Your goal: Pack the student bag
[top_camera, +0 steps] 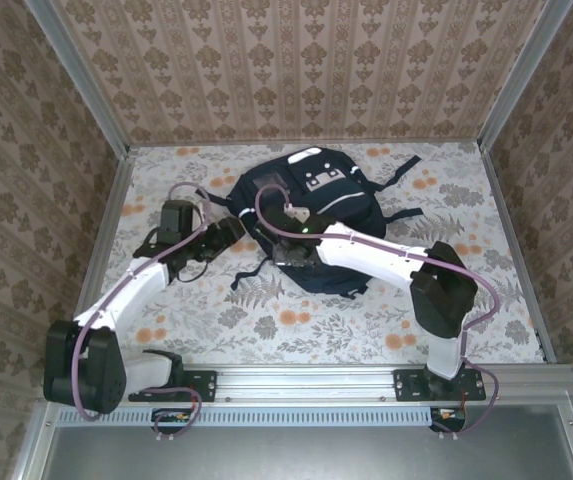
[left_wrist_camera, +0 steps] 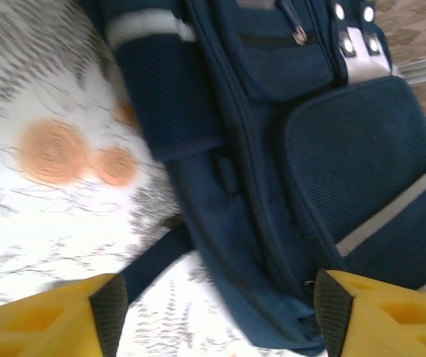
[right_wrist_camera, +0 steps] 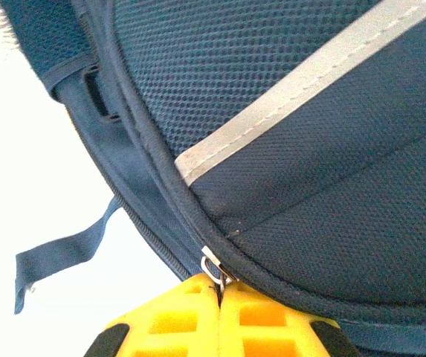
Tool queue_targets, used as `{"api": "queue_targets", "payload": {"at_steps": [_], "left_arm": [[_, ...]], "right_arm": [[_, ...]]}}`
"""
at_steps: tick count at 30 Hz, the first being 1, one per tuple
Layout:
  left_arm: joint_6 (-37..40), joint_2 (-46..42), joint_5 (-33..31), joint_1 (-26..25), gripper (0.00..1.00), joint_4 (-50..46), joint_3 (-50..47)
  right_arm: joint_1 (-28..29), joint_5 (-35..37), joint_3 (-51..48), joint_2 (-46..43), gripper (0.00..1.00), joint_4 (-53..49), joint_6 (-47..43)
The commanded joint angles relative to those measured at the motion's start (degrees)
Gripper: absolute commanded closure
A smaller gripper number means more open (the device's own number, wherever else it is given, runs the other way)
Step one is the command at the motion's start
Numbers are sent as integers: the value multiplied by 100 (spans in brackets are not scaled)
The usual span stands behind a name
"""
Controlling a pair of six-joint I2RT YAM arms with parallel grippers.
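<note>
the bag lies on the desk near its far edge, the right hand pinched tight on its zip pull, the left hand wide apart at its side.

Nothing here can be read from where I stand. The student bag has a grey-white patch toward its twelve o'clock end. It carries dark marks, but they are too small to tell whether they are letters, numbers or a brand. The pale stripe across the bag's mesh panel is plain, with no print on it.
</note>
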Motion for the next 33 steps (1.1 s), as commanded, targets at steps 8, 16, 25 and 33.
{"api": "queue_targets", "payload": {"at_steps": [8,16,25,33], "left_arm": [[-969,1089,603,-757,50,1754,391],[-1254,1716,577,-979,59,2058,617],[-1379,2069,595,-1177,78,2207,778],[-954,2048,116,-1140,100,1522,973]], "right_arm": [[-239,-1755,-428,-628,100,916,-1189],[-425,-2024,-689,-861,100,991,-1253],[-410,-1821,-706,-855,100,822,-1352],[-300,-55,-1338,-1447,100,101,-1761]]}}
